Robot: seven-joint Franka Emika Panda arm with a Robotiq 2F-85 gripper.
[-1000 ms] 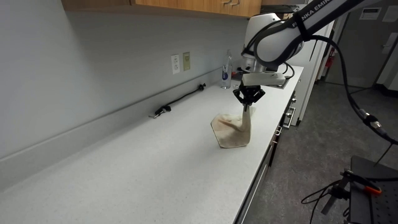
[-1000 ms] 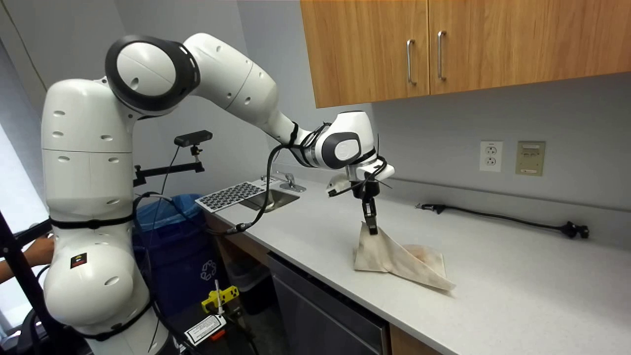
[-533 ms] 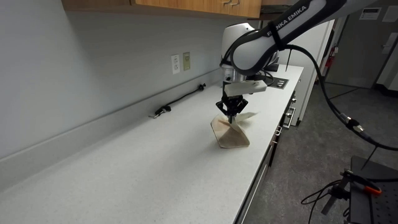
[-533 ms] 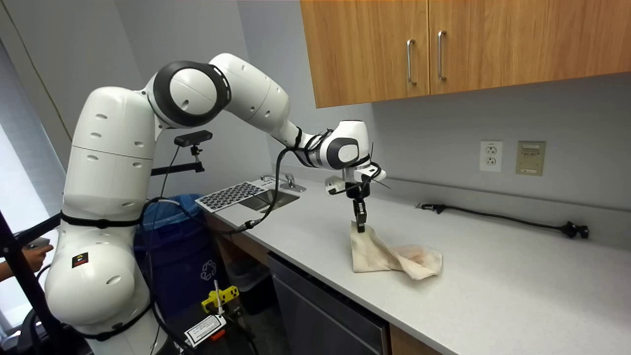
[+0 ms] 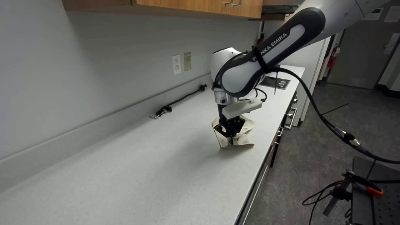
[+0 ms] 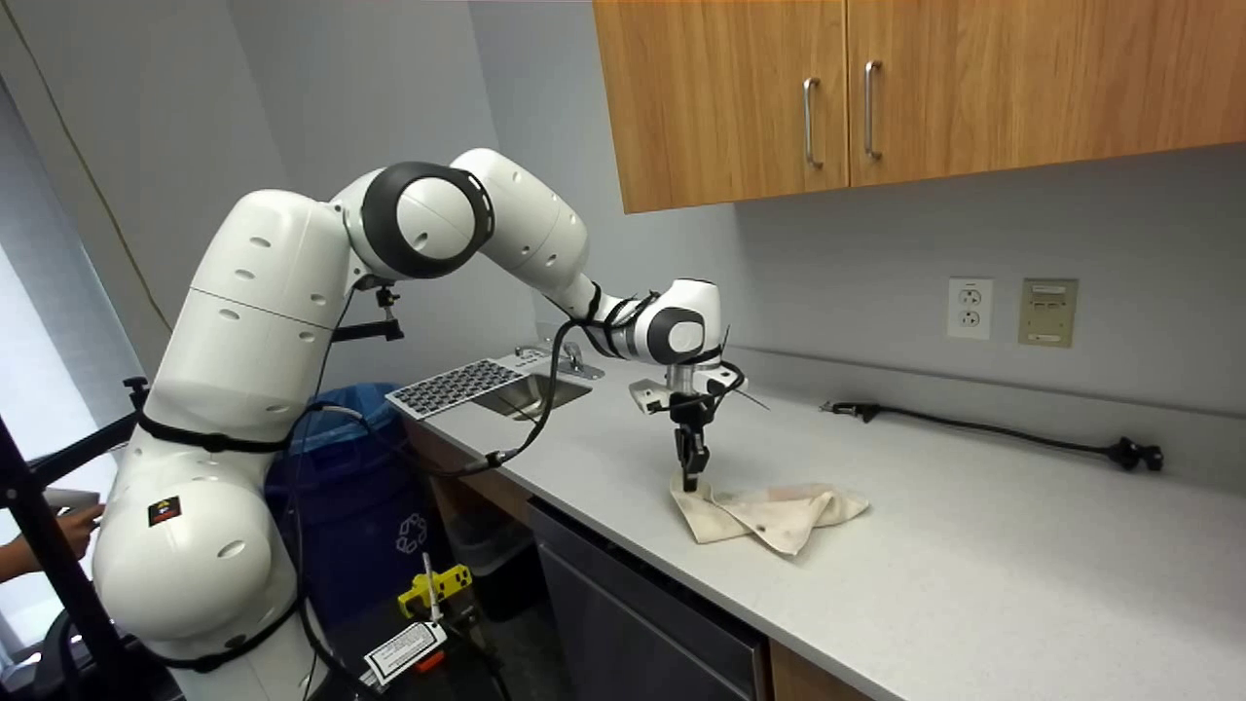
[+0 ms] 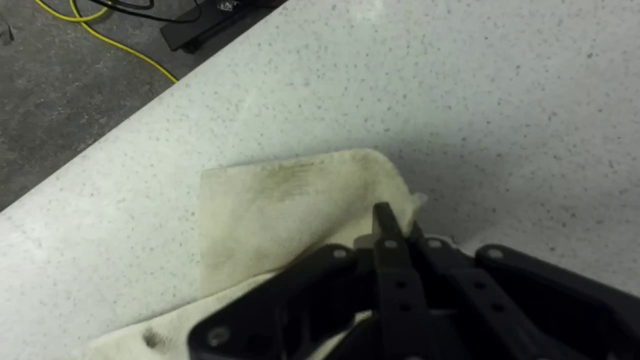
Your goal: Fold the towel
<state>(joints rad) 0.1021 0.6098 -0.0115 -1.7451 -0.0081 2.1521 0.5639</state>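
Note:
The cream towel lies rumpled on the countertop, part of it doubled over in a twisted fold, as the towel shows in an exterior view. My gripper points down just above the counter, shut on one end of the towel. In the wrist view the gripper has a bit of cloth pinched between its fingertips, and a flap of towel with a greenish stain spreads out to the left. Under the gripper body, part of the cloth is hidden.
The white countertop runs along a wall; its front edge drops to the floor near the towel. A black cord with thick ends lies by the backsplash. A sink sits toward the far end. Wooden cabinets hang above.
Over the last second my gripper has come down and across, carrying the held end over the rest of the towel. The raised cloth has sunk almost to the counter and now overlaps itself.

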